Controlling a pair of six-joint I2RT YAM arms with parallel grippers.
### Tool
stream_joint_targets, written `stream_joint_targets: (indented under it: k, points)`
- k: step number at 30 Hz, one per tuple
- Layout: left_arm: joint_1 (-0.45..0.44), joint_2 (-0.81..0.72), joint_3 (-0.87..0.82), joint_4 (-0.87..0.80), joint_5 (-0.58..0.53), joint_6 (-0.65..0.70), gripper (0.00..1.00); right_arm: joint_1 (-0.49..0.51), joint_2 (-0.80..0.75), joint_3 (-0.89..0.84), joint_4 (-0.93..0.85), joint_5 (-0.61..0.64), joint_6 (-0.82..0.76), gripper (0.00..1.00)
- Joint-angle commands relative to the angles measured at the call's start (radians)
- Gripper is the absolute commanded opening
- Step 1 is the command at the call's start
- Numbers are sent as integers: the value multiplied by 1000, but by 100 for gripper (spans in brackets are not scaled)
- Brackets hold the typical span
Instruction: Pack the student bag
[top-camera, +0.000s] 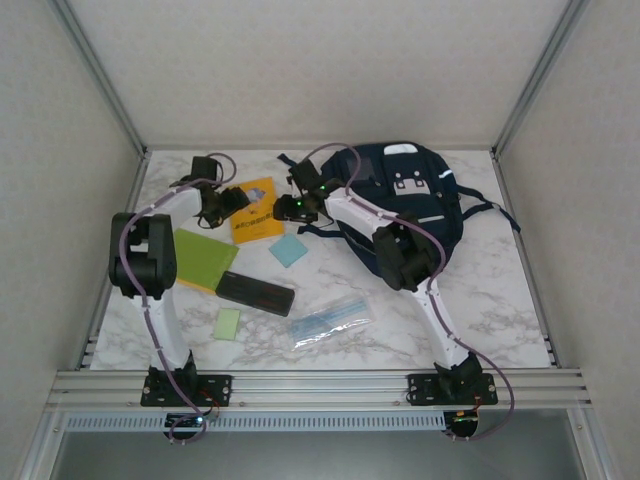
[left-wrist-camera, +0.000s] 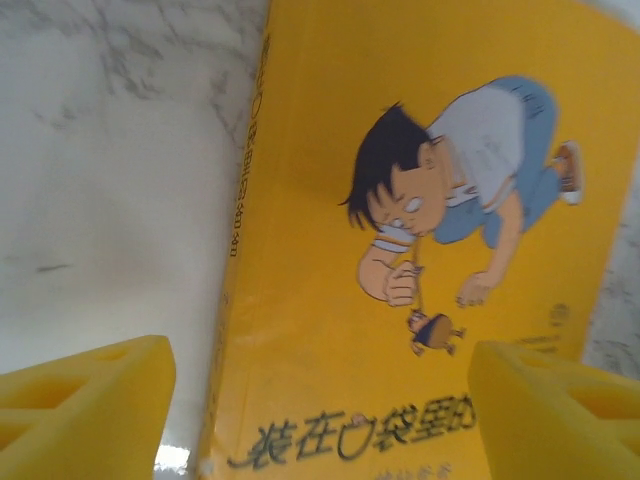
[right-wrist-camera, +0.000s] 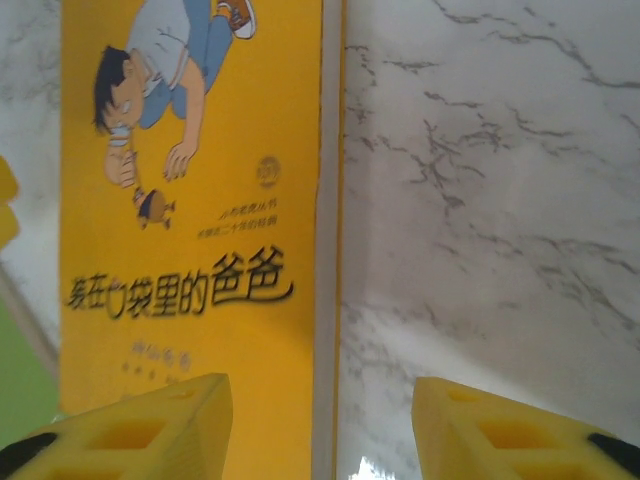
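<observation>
The bag (top-camera: 410, 190) lies at the far right of the table (top-camera: 480, 300), close to the blue pad and the yellow book. I cannot tell whether its mouth is unzipped, and a shut or sagging opening would stop anything going in. To its left, at the far middle, the yellow book (top-camera: 256, 212) lies flat on the marble. The left gripper (top-camera: 222, 203) sits astride the book's left edge, jaws apart and holding nothing, with one finger over bare table and one over the cover. The right gripper (top-camera: 295, 208) sits astride the right edge, also parted and empty. A thin book flat on a hard top gives the fingers little purchase. They may scrape the cover, shove the book sideways, or pinch only the cover so the pages fan. Claws this close could also collide, or nudge the blue pad (top-camera: 289, 249) just beside the book.
</observation>
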Motion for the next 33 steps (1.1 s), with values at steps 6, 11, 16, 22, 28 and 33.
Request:
stream_joint_targets:
  k: [6, 11, 16, 22, 28, 33]
  points:
    - [-71, 56, -1, 4, 58, -13, 64, 23, 126, 195, -68, -1, 34, 48]
    - [-98, 75, -26, 17, 52, -36, 62, 32, 120, 209, -51, -68, 47, 46]
    - [-100, 79, -17, -15, 29, -34, 62, 34, 28, 153, -84, -2, 18, 44]
    - [-100, 88, -1, -61, 3, -6, 62, 32, -47, 88, -83, 33, 18, 45]
    - [-100, 89, -8, -74, 0, 7, 62, 29, -49, 71, -21, -49, 47, 42]
    - [-100, 88, -12, -76, 1, 10, 63, 23, -18, 71, 7, -109, 86, 33]
